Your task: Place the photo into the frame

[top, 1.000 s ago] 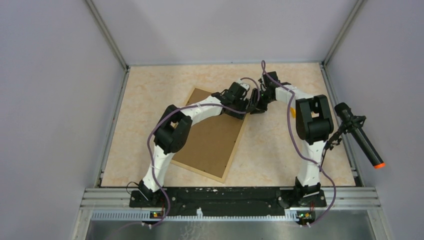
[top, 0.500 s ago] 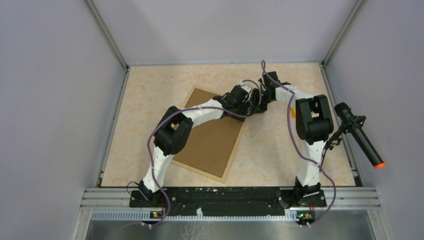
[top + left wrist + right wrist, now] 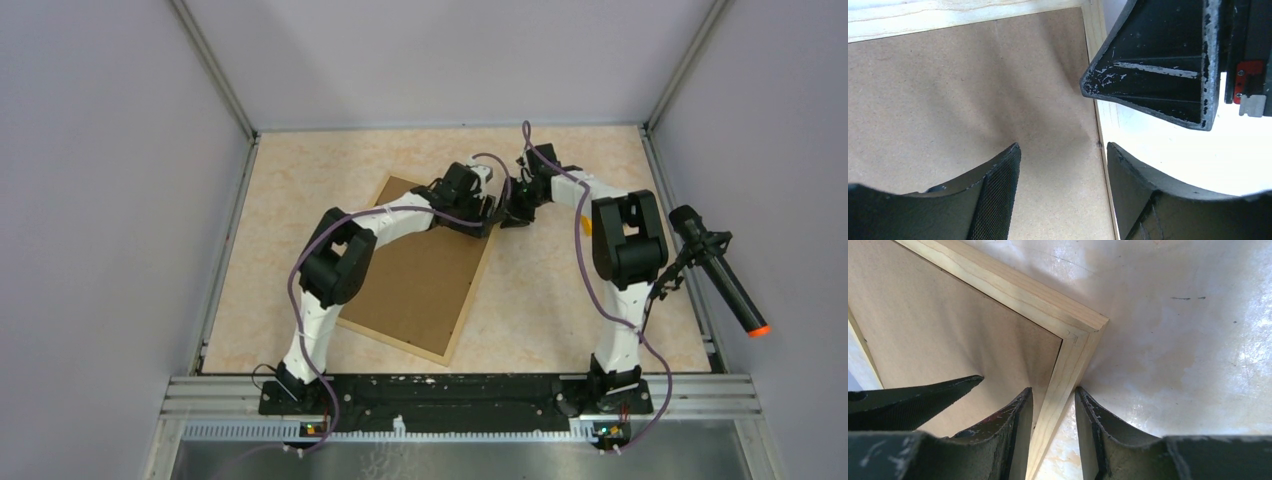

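Note:
The frame (image 3: 415, 290) lies back-up on the table and shows its brown board (image 3: 948, 90) inside a light wood rim (image 3: 1013, 290). The photo is hidden. My right gripper (image 3: 1053, 389) sits at the frame's far right corner (image 3: 510, 212), shut on the wood rim with one finger on each side of it. Just left of it, my left gripper (image 3: 1063, 146) hovers open over the board (image 3: 487, 212). Only the board lies between its fingers. Its right fingertip (image 3: 1118, 155) is at the rim's inner edge. A right-gripper finger (image 3: 1158, 65) shows close ahead.
The beige table (image 3: 560, 290) is fenced by grey walls and metal rails on the left, far and right sides. A black microphone with an orange tip (image 3: 720, 270) hangs at the right edge. Both arm bases stand at the near rail.
My left gripper has stayed over the frame's corner, and its jaws have opened somewhat. The right gripper and the frame have stayed put.

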Controlling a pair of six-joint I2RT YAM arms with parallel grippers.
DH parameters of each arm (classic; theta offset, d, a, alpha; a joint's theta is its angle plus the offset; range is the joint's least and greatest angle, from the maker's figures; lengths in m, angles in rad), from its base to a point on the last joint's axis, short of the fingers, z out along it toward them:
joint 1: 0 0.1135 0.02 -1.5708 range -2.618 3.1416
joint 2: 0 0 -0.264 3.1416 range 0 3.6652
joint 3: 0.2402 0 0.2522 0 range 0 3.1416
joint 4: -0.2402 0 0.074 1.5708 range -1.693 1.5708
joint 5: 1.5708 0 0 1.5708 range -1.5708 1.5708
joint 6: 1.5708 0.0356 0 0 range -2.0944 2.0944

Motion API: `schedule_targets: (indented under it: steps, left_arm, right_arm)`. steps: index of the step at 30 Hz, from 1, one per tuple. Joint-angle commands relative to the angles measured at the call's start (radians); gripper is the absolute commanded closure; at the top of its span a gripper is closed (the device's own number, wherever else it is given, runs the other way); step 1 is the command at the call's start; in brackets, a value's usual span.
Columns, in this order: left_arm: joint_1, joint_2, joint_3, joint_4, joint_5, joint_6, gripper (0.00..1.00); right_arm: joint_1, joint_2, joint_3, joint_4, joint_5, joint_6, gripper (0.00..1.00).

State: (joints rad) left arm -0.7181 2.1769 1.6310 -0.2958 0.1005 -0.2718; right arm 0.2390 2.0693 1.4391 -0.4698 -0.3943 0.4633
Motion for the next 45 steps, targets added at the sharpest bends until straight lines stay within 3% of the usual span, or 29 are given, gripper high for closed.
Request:
schedule_targets:
  steps: [1, 9, 19, 28, 35, 45]
  left_arm:
    - [0.027, 0.063, -0.063, -0.087, 0.184, -0.048, 0.30]
    - [0.016, 0.054, -0.063, -0.101, 0.111, -0.034, 0.29]
    - [-0.014, 0.043, -0.085, -0.116, 0.024, -0.011, 0.35]
    - [-0.034, 0.067, -0.091, -0.103, -0.012, -0.067, 0.31]
    - [-0.055, 0.072, -0.129, -0.081, -0.050, -0.067, 0.38]
    - [-0.069, 0.052, -0.179, -0.061, -0.038, -0.065, 0.32]
  right_arm:
    - [0.010, 0.036, -0.045, -0.019, 0.042, -0.041, 0.63]
    - [0.010, 0.058, -0.038, -0.006, 0.014, -0.051, 0.63]
    - [0.010, 0.052, -0.044, -0.006, 0.012, -0.054, 0.63]
    - [0.010, 0.048, -0.050, -0.008, 0.011, -0.051, 0.63]
    - [0.011, 0.058, -0.062, 0.007, -0.008, -0.033, 0.63]
    - [0.011, 0.056, -0.058, 0.003, -0.006, -0.033, 0.64]
